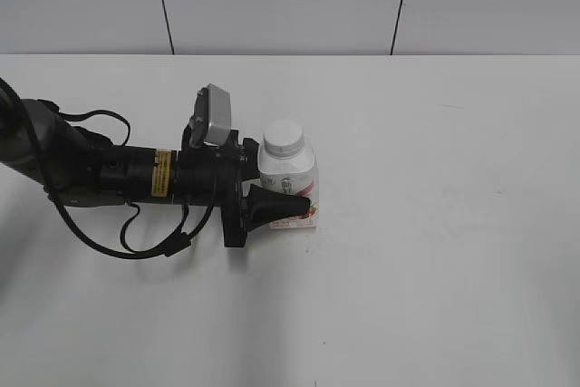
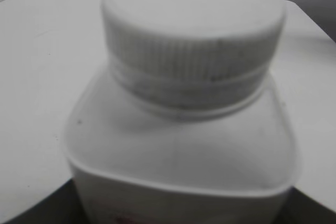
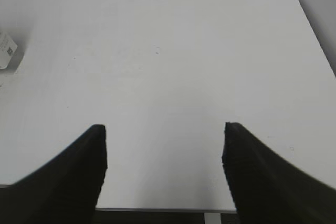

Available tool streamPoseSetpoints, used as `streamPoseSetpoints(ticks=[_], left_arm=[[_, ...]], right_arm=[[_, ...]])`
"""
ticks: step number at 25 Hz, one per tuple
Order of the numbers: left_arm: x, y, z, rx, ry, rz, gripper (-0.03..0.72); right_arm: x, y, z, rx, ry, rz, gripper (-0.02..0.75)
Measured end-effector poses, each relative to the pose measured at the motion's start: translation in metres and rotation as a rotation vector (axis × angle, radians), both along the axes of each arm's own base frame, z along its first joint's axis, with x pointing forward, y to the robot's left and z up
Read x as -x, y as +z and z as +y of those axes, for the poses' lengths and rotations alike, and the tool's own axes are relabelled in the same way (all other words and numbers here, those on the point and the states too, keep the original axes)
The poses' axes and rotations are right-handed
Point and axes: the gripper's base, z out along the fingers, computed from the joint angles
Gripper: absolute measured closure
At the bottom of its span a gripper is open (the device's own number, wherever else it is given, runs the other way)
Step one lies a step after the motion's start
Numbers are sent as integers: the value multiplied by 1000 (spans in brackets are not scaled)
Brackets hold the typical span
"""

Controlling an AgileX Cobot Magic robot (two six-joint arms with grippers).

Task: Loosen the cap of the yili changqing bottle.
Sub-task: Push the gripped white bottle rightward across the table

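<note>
The cap (image 2: 193,40), white with a ribbed side, fills the upper half of the left wrist view, slightly blurred by closeness. It sits screwed on the wide neck of the yili changqing bottle (image 2: 181,153), whose sloped white shoulders spread below it; a trace of red label shows at the bottom edge. Dark finger shapes occupy both lower corners of this view, one on each side of the bottle body.

In the exterior view the bottle (image 1: 288,172) stands upright on the white table (image 1: 435,251), left of centre, with the cap (image 1: 283,136) on top. The left arm (image 1: 100,174) lies low along the table from the left edge, a grey camera box (image 1: 216,115) mounted on its wrist. The left gripper (image 1: 288,189) reaches the bottle from the left; its near finger (image 1: 283,205) lies against the front face of the bottle over the label, and the far finger is hidden behind the bottle. The jaws thus appear closed on the bottle body, below the cap.

In the right wrist view the right gripper (image 3: 164,156) hangs over bare table, its two dark ribbed fingers (image 3: 79,171) spread wide with nothing between them. A white corner of an object with a small printed code (image 3: 7,50) shows at the left edge.
</note>
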Motion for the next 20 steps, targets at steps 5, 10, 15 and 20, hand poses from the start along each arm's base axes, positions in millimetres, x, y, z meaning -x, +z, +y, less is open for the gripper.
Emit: streamPoseSetpoints(ticks=[5, 10, 15, 20], left_arm=[[0, 0, 0, -5, 2, 0, 274], [-3, -6, 2, -75, 34, -5, 274], [-3, -7, 3, -82, 37, -4, 274], [-4, -8, 3, -87, 41, -5, 274]], right_arm=[[0, 0, 0, 0, 0, 0, 192], [0, 0, 0, 0, 0, 0, 192], [0, 0, 0, 0, 0, 0, 192], [0, 0, 0, 0, 0, 0, 192]])
